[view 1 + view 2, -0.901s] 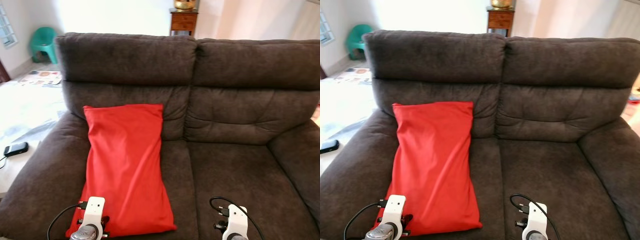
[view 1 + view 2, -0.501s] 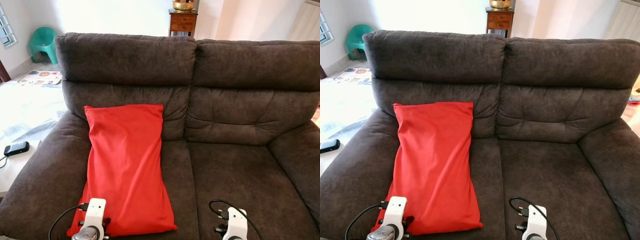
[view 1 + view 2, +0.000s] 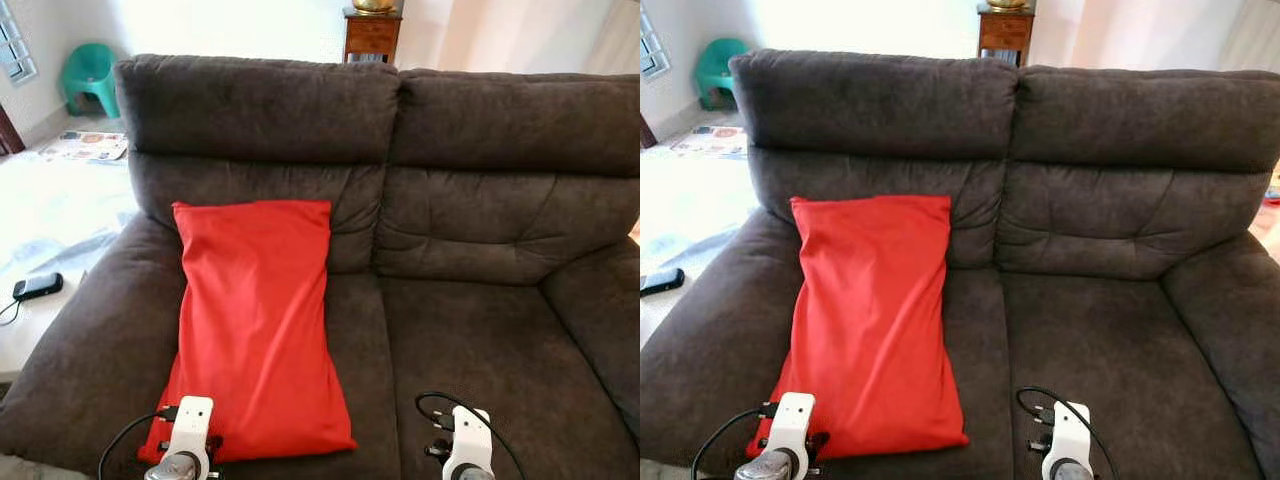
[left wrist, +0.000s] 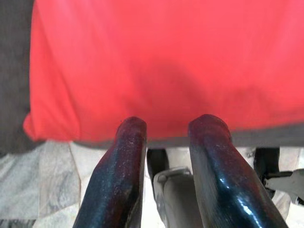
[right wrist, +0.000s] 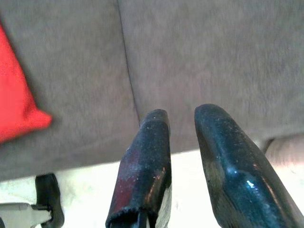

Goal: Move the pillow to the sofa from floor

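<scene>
The long red fabric pillow (image 3: 255,325) lies on the left seat of the dark brown plush sofa (image 3: 480,330), its top against the backrest, its foot at the front edge. It looks light and floppy; pinch a corner. Left gripper (image 4: 166,130) and right gripper (image 5: 183,118) hang slightly parted, holding nothing.

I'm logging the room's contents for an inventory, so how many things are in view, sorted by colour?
Red: 1, the pillow
Dark brown: 1, the sofa
Teal: 1, the plastic chair
Wooden brown: 1, the side cabinet
Black: 1, the small device beside the sofa
Gold: 1, the pot on the cabinet
Mixed colours: 1, the printed paper on the floor
Total: at least 7
</scene>
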Motion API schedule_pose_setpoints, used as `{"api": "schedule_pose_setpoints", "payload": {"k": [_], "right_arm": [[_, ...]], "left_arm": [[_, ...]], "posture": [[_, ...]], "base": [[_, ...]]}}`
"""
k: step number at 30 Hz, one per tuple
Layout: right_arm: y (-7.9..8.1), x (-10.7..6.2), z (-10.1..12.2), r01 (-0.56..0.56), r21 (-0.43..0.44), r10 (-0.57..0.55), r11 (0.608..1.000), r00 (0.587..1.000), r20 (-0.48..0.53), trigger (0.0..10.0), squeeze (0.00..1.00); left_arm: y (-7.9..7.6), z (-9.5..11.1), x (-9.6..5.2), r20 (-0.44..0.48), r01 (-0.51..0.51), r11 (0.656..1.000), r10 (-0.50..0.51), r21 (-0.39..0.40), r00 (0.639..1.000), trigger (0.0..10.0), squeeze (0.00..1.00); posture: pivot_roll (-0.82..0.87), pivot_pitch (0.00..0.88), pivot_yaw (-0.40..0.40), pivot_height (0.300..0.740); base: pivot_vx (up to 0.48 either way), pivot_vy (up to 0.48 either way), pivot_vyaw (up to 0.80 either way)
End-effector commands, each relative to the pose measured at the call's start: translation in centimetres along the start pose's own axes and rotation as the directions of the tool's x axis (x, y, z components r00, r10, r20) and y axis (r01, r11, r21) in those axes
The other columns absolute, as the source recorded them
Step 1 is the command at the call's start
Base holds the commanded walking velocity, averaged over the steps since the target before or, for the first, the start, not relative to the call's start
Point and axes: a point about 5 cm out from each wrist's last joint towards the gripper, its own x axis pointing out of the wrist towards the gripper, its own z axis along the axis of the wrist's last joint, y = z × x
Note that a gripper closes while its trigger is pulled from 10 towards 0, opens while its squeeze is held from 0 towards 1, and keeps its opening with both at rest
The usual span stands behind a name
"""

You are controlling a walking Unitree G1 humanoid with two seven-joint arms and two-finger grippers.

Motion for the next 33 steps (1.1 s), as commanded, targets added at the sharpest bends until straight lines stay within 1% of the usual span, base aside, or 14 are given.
{"api": "schedule_pose_setpoints", "payload": {"k": [1,10,19,23,33], "right_arm": [[-0.05,-0.05,-0.37,0.006,0.006,-0.006,1.000,1.000,-0.018,10.0,0.00],[-0.30,-0.15,-0.80,0.010,0.015,-0.009,1.000,1.000,-0.029,10.0,0.00],[-0.36,-0.16,-0.83,0.006,0.006,-0.005,1.000,1.000,-0.028,10.0,0.00],[-0.32,-0.16,-0.81,0.004,0.004,-0.004,1.000,1.000,-0.028,10.0,0.00],[-0.21,-0.19,-0.95,-0.001,-0.001,0.001,1.000,1.000,-0.031,10.0,0.00]], "left_arm": [[0.09,-0.51,-0.09,-0.019,-0.001,1.000,0.001,0.007,1.000,10.0,0.00],[-0.08,-0.59,-0.10,-0.022,0.001,1.000,-0.001,0.012,1.000,10.0,0.00],[-0.21,-0.80,-0.14,-0.027,-0.001,1.000,0.001,0.009,1.000,10.0,0.00],[-0.21,-0.97,-0.17,-0.033,-0.004,1.000,0.005,0.014,0.999,10.0,0.00],[-0.25,-1.04,-0.19,-0.032,-0.003,1.000,0.003,-0.003,0.999,10.0,0.00]], "posture": [[0.06,0.000,-0.046,0.740],[0.06,0.000,-0.047,0.740],[0.06,0.000,-0.056,0.740],[0.06,0.000,-0.056,0.740],[0.05,0.000,-0.057,0.740]], "base": [[-0.274,0.000,0.00],[-0.270,0.000,0.00],[-0.251,0.000,0.00],[0.000,0.000,0.00],[0.000,0.000,0.00]]}}
